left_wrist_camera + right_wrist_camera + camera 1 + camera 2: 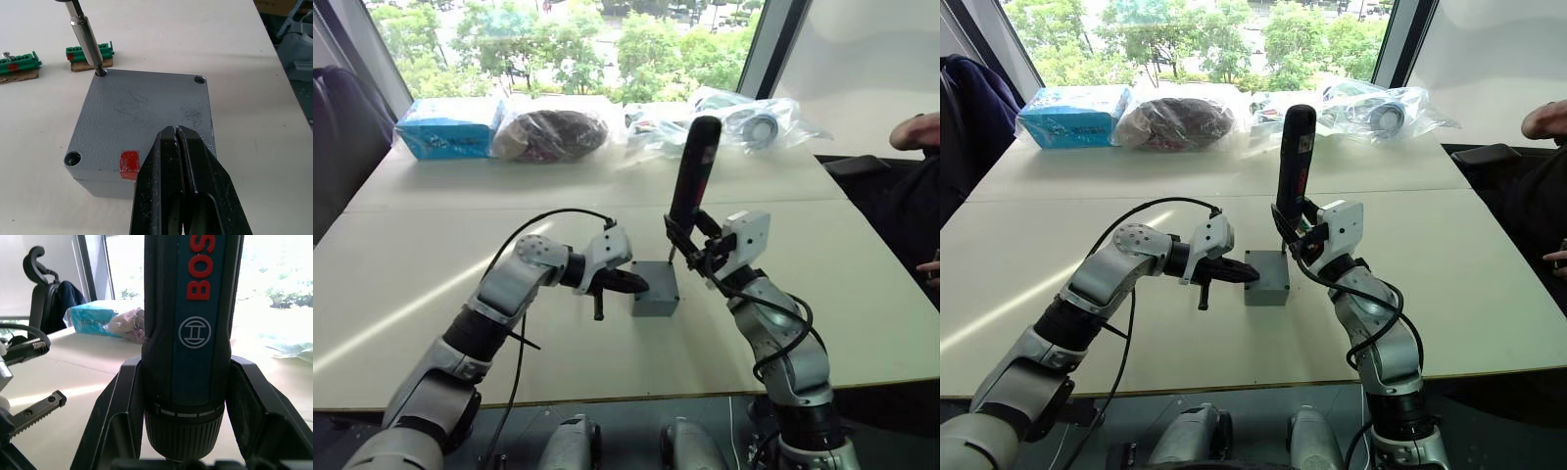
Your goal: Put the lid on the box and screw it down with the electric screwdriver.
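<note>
Electric screwdriver stands near upright, clamped in the right gripper, fingers pinching its barrel just above the collar in the right wrist view. Its bit sits in the lid's corner hole, the corner farthest from the left gripper. We read this as driving that corner's screw, though we can't tell whether the bit has actually engaged a screw head.

The lid is already seated flush on the box, which sits on the table between the two arms, at about 6 o'clock from the screwdriver body. Left gripper, fingers pressed together with nothing between them, bears down on the lid's near edge beside a red mark.

To do this well, we'd keep the tool plumb over the hole so the bit doesn't cam out, push lightly along the axis, and keep the left gripper pressing so the box can't spin or slide. Two other corner holes look open, so more screws likely remain. Green terminal blocks lie on the table just past the box, clear of the work.
</note>
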